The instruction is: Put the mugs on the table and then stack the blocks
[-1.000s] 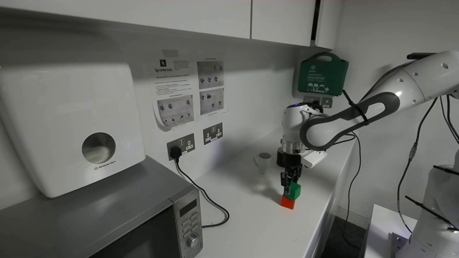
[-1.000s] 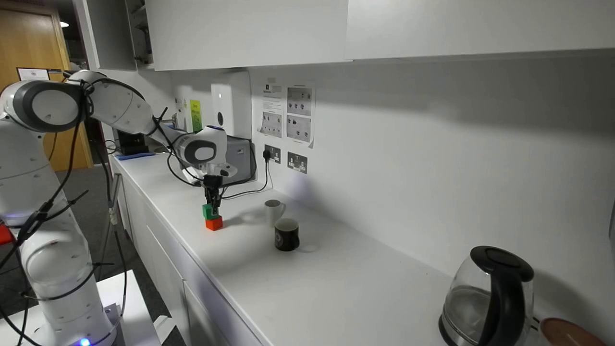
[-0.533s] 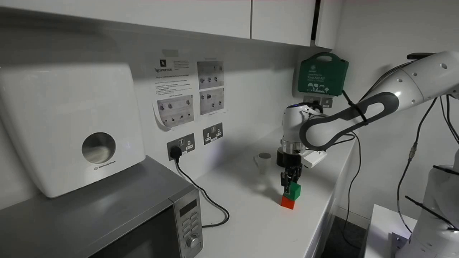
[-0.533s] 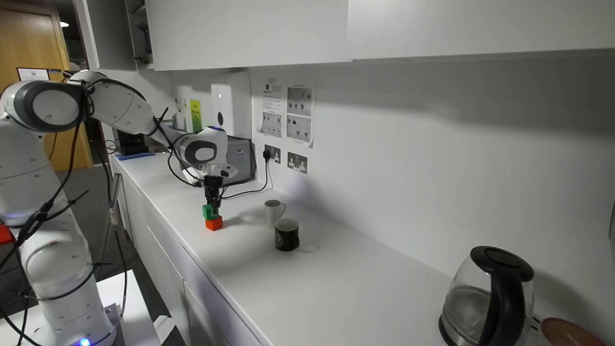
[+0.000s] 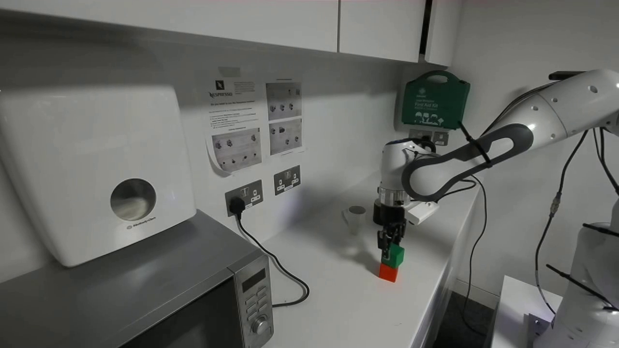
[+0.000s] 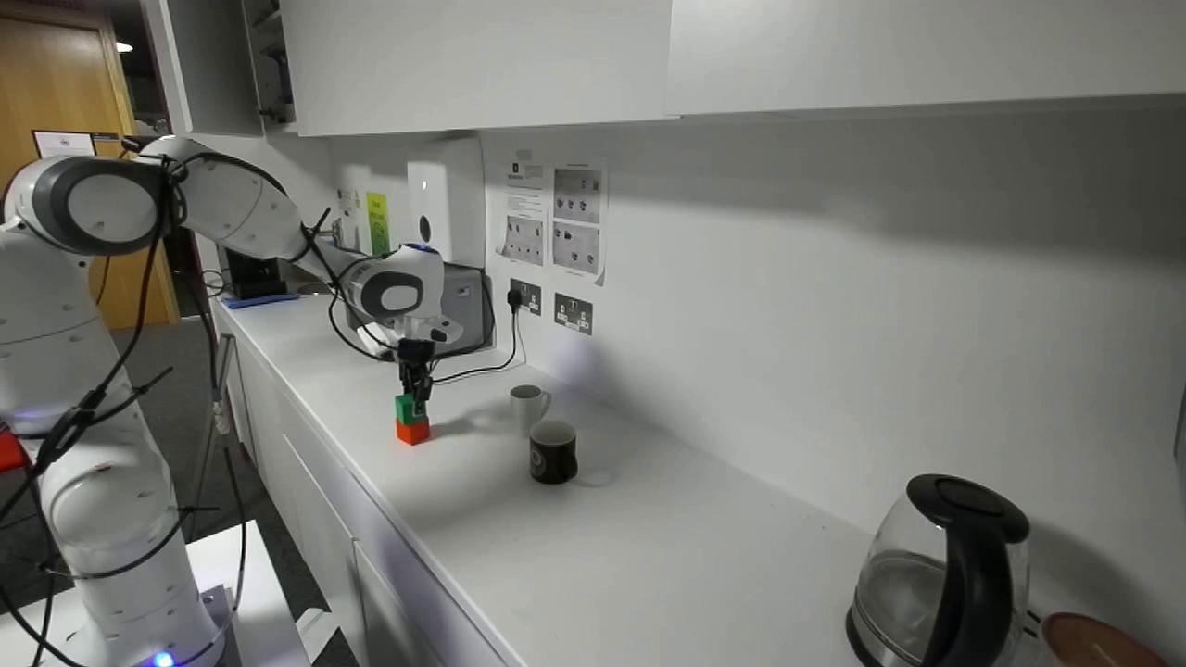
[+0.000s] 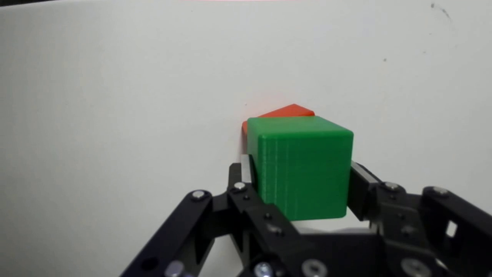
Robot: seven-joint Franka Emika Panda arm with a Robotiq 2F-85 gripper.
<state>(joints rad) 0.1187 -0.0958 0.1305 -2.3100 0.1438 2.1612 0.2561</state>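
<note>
The green block [image 7: 303,173] has edged toward the wall [image 6: 788,324] above the countertop [image 6: 649,547].

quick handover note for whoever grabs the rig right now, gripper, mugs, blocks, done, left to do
Gripper: shut on the green block.
Blocks: green block over the red block, twisted relative to it; whether it rests there yet, I can't tell. Red block sits on the countertop.
Mugs: white mug and dark mug, both upright on the countertop.
Done: mugs placed.
To do: probably settle green onto red, let go, back off gently.
</note>
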